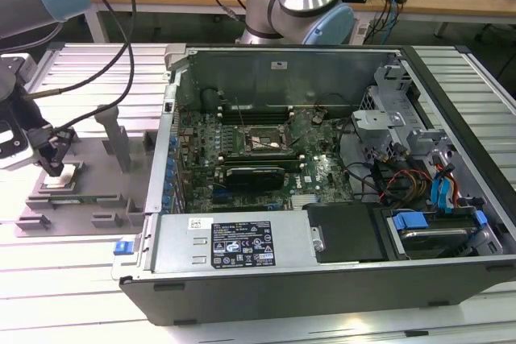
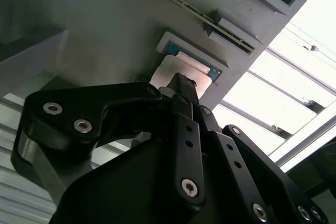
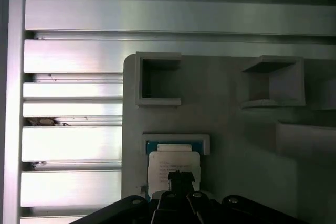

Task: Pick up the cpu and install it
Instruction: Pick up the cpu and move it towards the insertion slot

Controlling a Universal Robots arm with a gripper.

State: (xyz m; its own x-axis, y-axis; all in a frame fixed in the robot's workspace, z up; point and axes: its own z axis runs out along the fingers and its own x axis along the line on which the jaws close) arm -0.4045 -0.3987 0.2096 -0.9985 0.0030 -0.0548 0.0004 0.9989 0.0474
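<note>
The cpu point(image 1: 68, 172) is a small silvery-white square lying in a recess of the grey tray point(image 1: 101, 168) at the exterior view's left. My gripper point(image 1: 53, 167) hangs right over it. In both wrist views the black fingers stand together, tips down on or just above the cpu's top point(image 2: 169, 70) point(image 3: 170, 162), which is wider than the closed tips. The gripper point(image 2: 181, 83) point(image 3: 180, 174) covers part of the chip; a blue edge shows around it in the recess. The black-framed motherboard socket point(image 1: 263, 141) sits inside the open computer case point(image 1: 322, 199).
The grey tray point(image 3: 231, 140) carries raised blocks and square pockets point(image 3: 158, 80), with an upright post point(image 1: 113, 136) close to the gripper. It rests on a ribbed aluminium table point(image 3: 68, 56). Cables, drive bays and memory sticks point(image 1: 254, 173) crowd the case interior. A second arm's base point(image 1: 298, 2) stands behind.
</note>
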